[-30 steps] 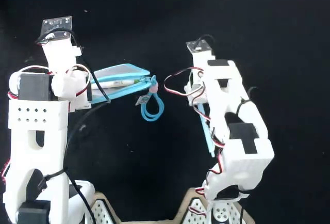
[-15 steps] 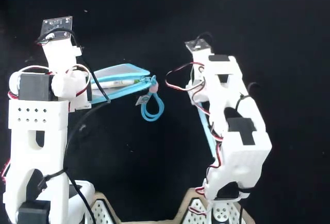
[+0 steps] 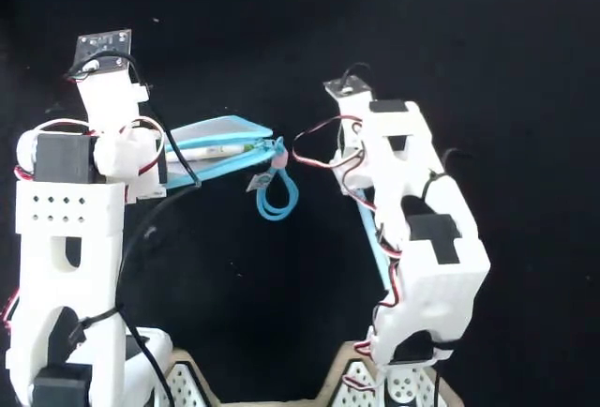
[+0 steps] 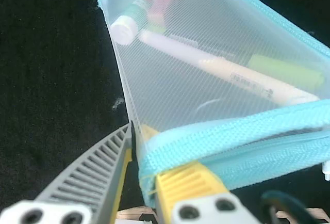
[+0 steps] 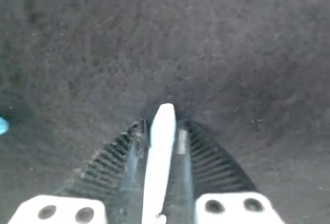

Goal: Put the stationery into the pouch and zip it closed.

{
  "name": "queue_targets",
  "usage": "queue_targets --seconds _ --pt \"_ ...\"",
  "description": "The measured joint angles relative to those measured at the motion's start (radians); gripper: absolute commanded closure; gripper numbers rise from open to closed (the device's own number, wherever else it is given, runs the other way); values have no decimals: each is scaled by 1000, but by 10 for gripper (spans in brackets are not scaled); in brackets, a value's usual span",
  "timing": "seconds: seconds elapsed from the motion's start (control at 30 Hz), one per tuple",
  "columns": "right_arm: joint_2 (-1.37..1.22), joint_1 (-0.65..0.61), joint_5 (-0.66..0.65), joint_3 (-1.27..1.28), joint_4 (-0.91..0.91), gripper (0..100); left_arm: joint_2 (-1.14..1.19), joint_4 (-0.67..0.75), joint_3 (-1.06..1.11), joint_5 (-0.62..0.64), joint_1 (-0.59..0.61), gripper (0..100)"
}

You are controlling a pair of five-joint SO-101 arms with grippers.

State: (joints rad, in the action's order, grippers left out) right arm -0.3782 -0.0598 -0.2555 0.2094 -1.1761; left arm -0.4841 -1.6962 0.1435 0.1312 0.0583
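A translucent pouch with a light-blue zip edge lies tilted at the left, and my left gripper is shut on its corner. Inside the pouch I see a white marker, a green highlighter and a white-capped stick. A pink zip pull and a blue loop strap hang at the pouch's open end. My right gripper is closing on a slim pale stick. In the high view that light-blue stick pokes out under the right arm, right of the pouch.
Black cloth covers the table. The arm bases stand at the near edge. Open cloth lies between the loop strap and the right arm, and across the far right.
The right arm has shifted a little to the left, toward the pouch. The left arm and pouch have stayed put.
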Motion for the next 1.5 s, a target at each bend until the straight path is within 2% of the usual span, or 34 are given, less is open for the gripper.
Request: queue_targets --seconds 0.2,0.47,0.57,0.7,0.83,1.0,1.27,1.5 --pt "140 -2 3 80 -29 988 0 0 0 0 0 970" --pt "747 -12 2 141 -163 988 0 0 0 0 0 970" --pt "985 -77 11 141 -181 987 0 0 0 0 0 970" --pt "1260 -227 129 141 -164 987 0 0 0 0 0 970" --pt "1445 -371 216 150 -43 987 0 0 0 0 0 970" --pt "1465 -482 275 209 146 987 0 0 0 0 0 970" --pt "1475 -601 356 292 493 987 0 0 3 0 0 970" --pt "1478 -674 359 394 678 987 0 0 3 0 0 970"
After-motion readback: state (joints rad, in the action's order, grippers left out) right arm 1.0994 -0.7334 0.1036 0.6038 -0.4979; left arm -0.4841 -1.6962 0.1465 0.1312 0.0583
